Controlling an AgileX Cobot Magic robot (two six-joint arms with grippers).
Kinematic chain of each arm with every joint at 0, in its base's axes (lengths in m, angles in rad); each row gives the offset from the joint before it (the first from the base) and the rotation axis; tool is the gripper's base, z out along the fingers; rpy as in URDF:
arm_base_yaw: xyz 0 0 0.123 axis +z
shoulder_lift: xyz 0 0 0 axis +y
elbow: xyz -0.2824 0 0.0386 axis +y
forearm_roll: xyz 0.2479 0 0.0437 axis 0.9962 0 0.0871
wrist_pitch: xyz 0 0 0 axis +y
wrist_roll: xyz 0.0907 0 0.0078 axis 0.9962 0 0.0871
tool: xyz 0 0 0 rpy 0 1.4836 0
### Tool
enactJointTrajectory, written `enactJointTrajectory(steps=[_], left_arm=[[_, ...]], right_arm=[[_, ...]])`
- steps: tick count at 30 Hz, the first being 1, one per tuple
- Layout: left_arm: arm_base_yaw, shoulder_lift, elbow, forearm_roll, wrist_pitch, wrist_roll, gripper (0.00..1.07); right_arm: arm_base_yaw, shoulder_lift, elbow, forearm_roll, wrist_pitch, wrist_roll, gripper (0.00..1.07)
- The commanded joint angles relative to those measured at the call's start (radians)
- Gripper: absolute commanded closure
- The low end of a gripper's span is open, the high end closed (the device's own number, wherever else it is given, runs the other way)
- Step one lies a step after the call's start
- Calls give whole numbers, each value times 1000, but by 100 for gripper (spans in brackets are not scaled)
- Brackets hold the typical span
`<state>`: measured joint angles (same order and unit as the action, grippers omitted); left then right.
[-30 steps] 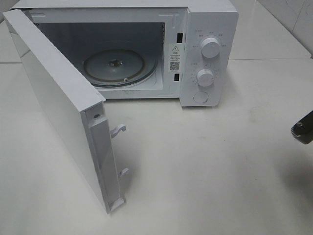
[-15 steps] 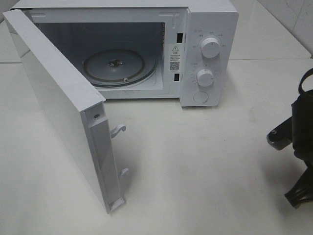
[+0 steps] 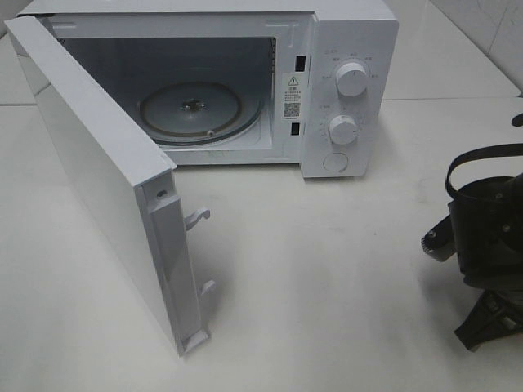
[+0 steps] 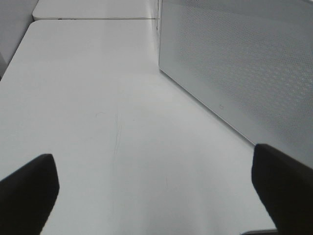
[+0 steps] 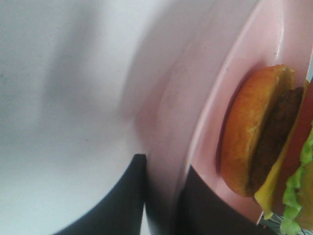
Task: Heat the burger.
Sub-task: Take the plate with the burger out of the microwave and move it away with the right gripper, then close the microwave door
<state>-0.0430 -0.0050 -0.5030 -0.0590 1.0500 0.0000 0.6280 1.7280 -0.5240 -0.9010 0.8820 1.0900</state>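
Well forward of microwave, off its control-panel side: right arm, dark, partly cut by edge of exterior view. Right gripper clamped across rim of pink plate, one dark finger on each face of rim. Burger resting on pink plate, just beyond gripped rim; golden-brown bun, dark patty, yellow cheese, red tomato and green lettuce all visible in right wrist view. Neither burger nor plate discernible in exterior view; hence outside microwave, on control-panel side, exact position not determinable.

Beside microwave, on hinge side: left gripper released, fingers spread wide, nothing between them. White table below. Perforated outer face of door close alongside, not touched.

At microwave front: door swung fully open toward front of table, two latch hooks projecting from its free edge.

Inside microwave: glass turntable seated on cavity floor, bare.

On control panel: upper knob, lower knob, round button beneath.
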Motion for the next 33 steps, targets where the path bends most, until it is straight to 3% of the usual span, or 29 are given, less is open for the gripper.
enactJointTrajectory(steps=[1, 15, 20, 22, 27, 33], left_arm=[[3, -19, 4, -3, -14, 0, 7], [3, -19, 4, -3, -14, 0, 7], [3, -19, 4, -3, -14, 0, 7], [3, -19, 4, -3, -14, 0, 7], [3, -19, 4, -3, -14, 0, 7], [3, -19, 4, -3, -14, 0, 7]], right_arm=[[-5, 20, -3, -54, 40, 22, 95], [-5, 118, -3, -86, 2, 95, 89], [-5, 129, -3, -71, -20, 95, 79], [-5, 114, -2, -41, -36, 90, 67], [-5, 71, -2, -5, -34, 67, 60], [-5, -27, -2, 31, -21, 5, 60]])
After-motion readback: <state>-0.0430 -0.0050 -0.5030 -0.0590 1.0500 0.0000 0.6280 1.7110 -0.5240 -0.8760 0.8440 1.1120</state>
